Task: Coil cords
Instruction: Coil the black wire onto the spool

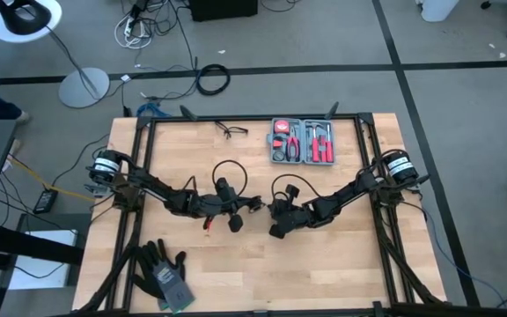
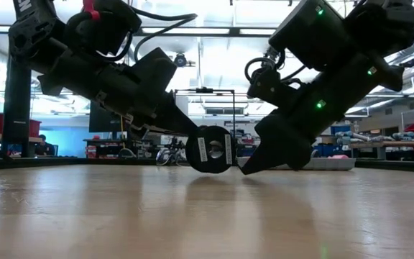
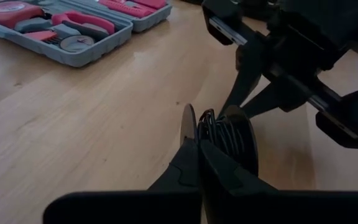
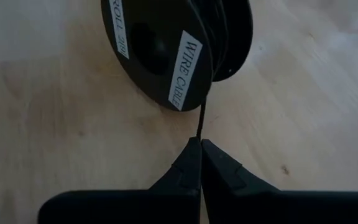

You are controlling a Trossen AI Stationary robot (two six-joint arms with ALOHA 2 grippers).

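1. We see the wooden table (image 1: 324, 264) carrying everything, with both arms reaching toward its middle.
2. At the back edge sits an open grey tool case (image 1: 304, 141); it holds red-handled tools in one half and a round tape measure in the other.
3. A pair of dark gloves (image 1: 161, 273) lies near the front left corner.
4. The left gripper (image 3: 197, 146) is closed on the rim of a black spool (image 4: 166, 43), holding it upright on its edge at the table's centre.
5. The spool's labels read "WIRE CABLE"; thin black cord (image 4: 202, 118) is wound around its core.
6. The right gripper (image 4: 199, 144) sits just beside the spool, pinched shut on the cord's loose strand where it leaves the winding.
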